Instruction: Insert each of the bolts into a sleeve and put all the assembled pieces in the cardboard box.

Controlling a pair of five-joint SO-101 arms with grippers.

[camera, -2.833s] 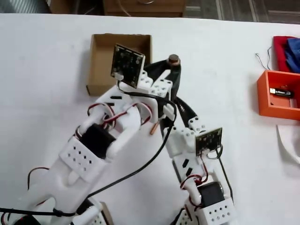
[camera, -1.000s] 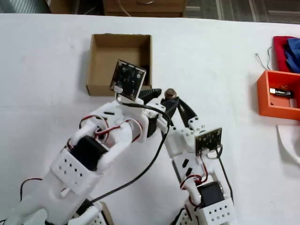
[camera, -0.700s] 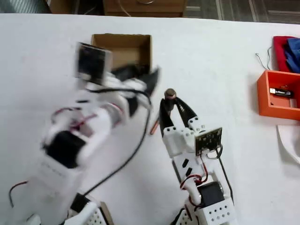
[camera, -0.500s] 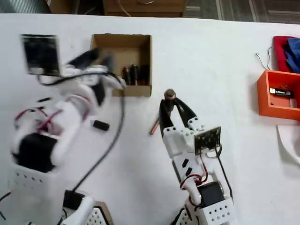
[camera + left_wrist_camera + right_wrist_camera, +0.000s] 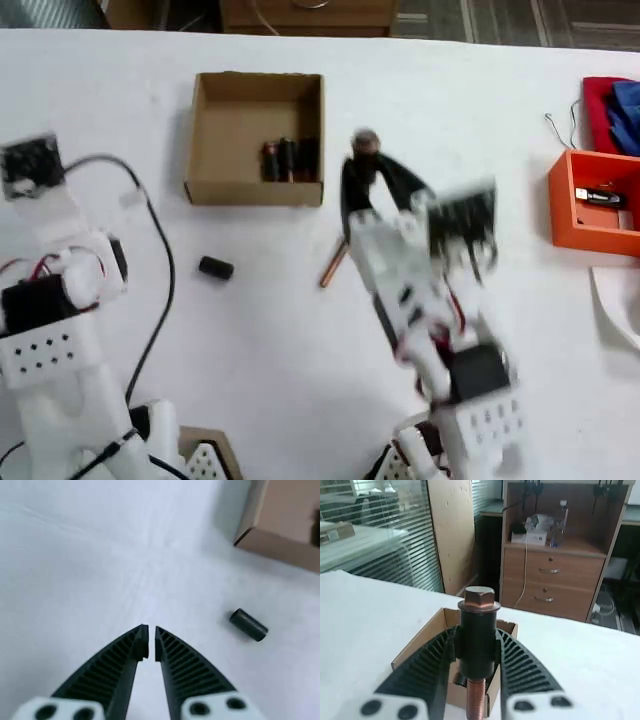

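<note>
The right pincer (image 5: pixel 476 636), clamped on an upright sleeved bolt (image 5: pixel 479 599), hovers apparently just short of the cardboard box (image 5: pixel 205 130) — released here, the piece would hit the tabletop (image 5: pixel 480 90), or its shank could snag the wall. The left pincer (image 5: pixel 149 642), tips all but together and empty, hangs low beside a loose sleeve (image 5: pixel 248 625).

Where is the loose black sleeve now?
In the high view the loose sleeve lies on the table by the cardboard box's near left corner, the loose bolt to its right.
</note>
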